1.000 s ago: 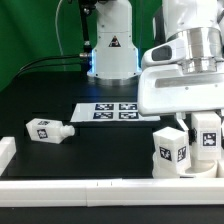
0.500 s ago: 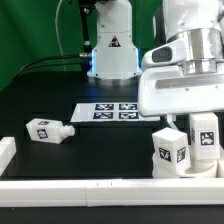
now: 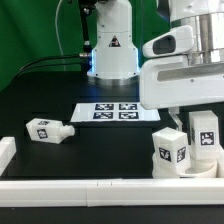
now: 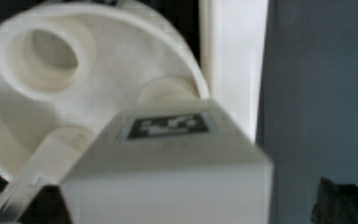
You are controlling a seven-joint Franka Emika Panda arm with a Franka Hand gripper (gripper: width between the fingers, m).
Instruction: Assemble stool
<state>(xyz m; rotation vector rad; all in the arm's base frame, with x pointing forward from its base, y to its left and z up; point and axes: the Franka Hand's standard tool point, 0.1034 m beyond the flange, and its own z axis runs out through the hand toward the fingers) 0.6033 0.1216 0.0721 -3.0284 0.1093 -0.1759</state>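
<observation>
The round white seat (image 4: 51, 100) with an empty socket (image 4: 55, 48) fills the wrist view; in the exterior view only a sliver of it (image 3: 203, 168) shows at the right. Two white tagged legs stand upright on it: a near one (image 3: 171, 150) and a far one (image 3: 206, 135). A third leg (image 3: 48, 130) lies on its side at the exterior view's left. My gripper (image 3: 176, 116) hangs just above the far upright leg. In the wrist view its dark fingers straddle that leg, with a gap showing on one side. The gripper (image 4: 179, 208) is open.
The marker board (image 3: 110, 111) lies flat on the black table in the middle. A long white rail (image 3: 90, 188) runs along the front edge, with a white corner piece (image 3: 6, 150) at the left. The arm's base (image 3: 112, 50) stands at the back.
My hand has risen straight up from the far upright leg, which stays standing in place. The other legs have not moved.
</observation>
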